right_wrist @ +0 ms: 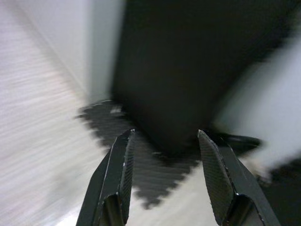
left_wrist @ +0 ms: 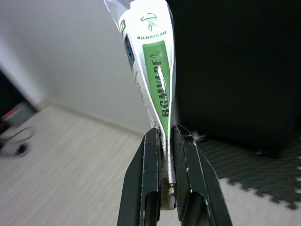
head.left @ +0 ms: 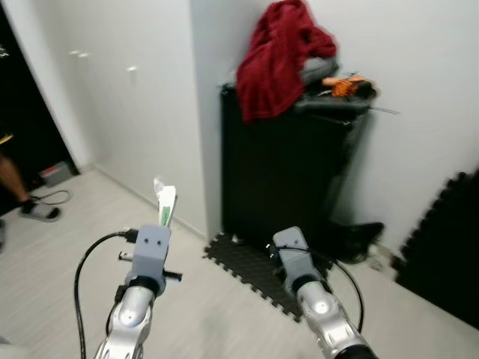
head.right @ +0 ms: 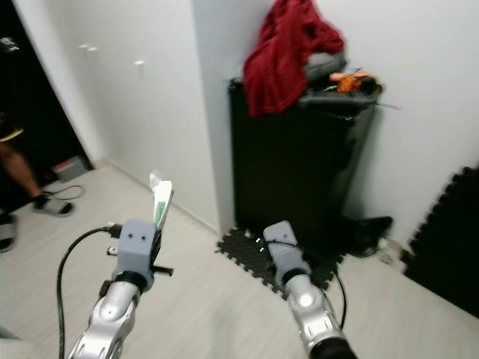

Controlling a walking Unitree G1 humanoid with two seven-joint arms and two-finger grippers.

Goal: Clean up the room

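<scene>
Left gripper (left_wrist: 165, 141) clamps the lower end of a green-white packet (left_wrist: 153, 70), which sticks up past the fingertips, held above the floor (head.left: 60, 262). Right gripper (right_wrist: 164, 141) empty, fingers spread wide, facing a black cabinet (head.left: 292, 164) and foam mat (head.left: 247, 265). Red cloth (head.left: 277, 56) heaped on the cabinet top.

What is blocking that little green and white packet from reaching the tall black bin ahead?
Nothing visible. The left tool holds the packet over bare floor, with the black bin ahead. A red cloth drapes over its top, though.
</scene>
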